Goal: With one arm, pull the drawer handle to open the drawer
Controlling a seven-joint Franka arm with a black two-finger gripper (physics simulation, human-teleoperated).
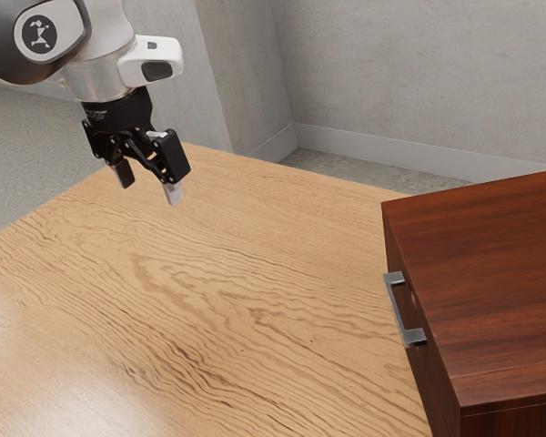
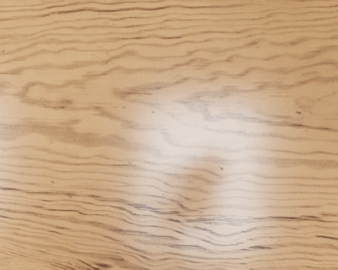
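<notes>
light wooden table (image 1: 209, 300), dark drawer cabinet (image 1: 491, 273) at exterior view's right, drawer handle (image 1: 403, 309) untouched, gripper (image 1: 148, 188) parted, empty, well apart

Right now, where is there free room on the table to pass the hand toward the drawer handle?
The wooden table is bare from under the open hand across to the dark cabinet, so that stretch is free. It is tight only at the cabinet's front, where the drawer handle stands out.
</notes>
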